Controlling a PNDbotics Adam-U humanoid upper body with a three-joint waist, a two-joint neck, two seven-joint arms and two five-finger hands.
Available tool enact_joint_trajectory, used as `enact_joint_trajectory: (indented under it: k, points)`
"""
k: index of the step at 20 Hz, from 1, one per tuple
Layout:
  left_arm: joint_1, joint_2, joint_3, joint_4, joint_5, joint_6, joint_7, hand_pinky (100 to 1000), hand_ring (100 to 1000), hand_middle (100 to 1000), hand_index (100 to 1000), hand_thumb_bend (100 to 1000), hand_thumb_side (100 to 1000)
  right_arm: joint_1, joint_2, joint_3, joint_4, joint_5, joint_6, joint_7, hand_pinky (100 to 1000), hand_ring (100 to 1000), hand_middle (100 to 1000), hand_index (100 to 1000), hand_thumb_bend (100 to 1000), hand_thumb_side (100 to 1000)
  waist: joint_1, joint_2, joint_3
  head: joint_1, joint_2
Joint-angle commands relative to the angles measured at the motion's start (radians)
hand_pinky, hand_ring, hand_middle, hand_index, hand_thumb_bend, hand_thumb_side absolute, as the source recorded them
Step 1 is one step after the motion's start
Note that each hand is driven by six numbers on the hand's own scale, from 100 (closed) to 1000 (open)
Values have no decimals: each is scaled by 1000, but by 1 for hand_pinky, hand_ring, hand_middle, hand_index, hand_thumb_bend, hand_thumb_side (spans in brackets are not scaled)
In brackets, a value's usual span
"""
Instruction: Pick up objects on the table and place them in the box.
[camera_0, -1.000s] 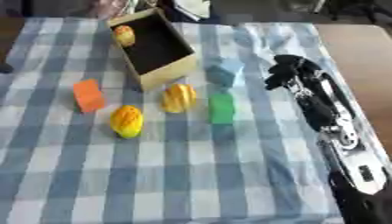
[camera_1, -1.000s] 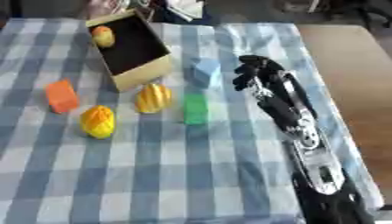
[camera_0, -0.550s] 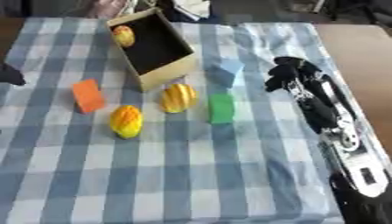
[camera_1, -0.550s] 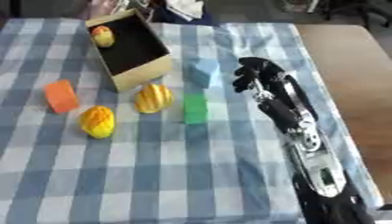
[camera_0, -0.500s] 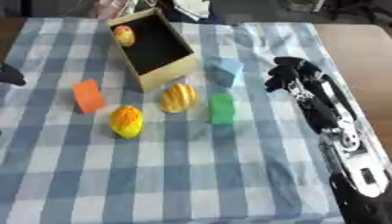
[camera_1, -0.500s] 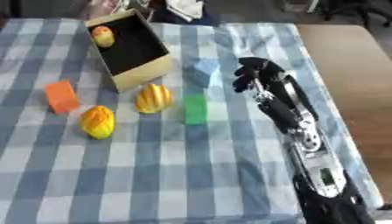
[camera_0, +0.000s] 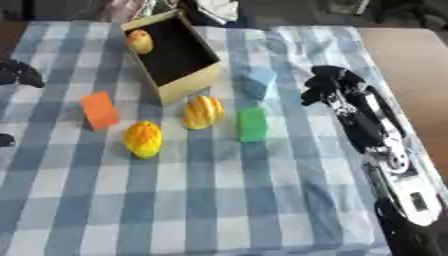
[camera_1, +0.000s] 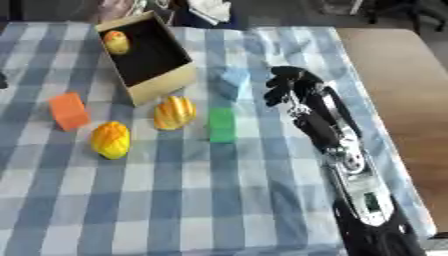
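So 5 loose things are sitting out on the cloth: 1 orange block (camera_0: 99, 110), 1 orange-yellow fruit (camera_0: 143, 139), 1 striped yellow fruit (camera_0: 203, 112), 1 green block (camera_0: 253, 124) and 1 light blue block (camera_0: 259, 82). Plus 1 more yellow fruit (camera_0: 139, 41) that's already in the box (camera_0: 197, 83), tucked in its far corner, and it's the only thing in there.

The box is open-topped cardboard, dark inside, sitting askew toward the far side of the tabletop (camera_0: 219, 200). The striped fruit is just beside the box's near corner, the green block just right of that, and the blue block is beyond the green one, close to the box's right side. The orange block sits off to the left, with the orange-yellow fruit nearer to the camera.

The tabletop has a blue and white checked cloth; bare brown surface shows at the right edge.

The right hand (camera_1: 289, 87) hangs just right of the blue block, fingers curled, nothing in it. The left hand (camera_0: 17, 73) shows as a dark shape at the left edge, can't tell its fingers.
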Motion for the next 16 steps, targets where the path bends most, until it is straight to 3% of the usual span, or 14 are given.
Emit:
enact_joint_trajectory:
  k: [1,16]
  points:
    - [-47,-18,-4,38,-39,-67,-29,796,764,841,921,522,487,-13,-2,1,-9,-8,-1,3,582,596,608,772,100,539,13,-30,-4,8,5]
    - [-179,-216,-10,253,-149,-132,-47,792,745,813,906,416,420,-15,15,7,-9,-12,0,10,582,596,608,772,100,540,5,-34,-27,33,5]
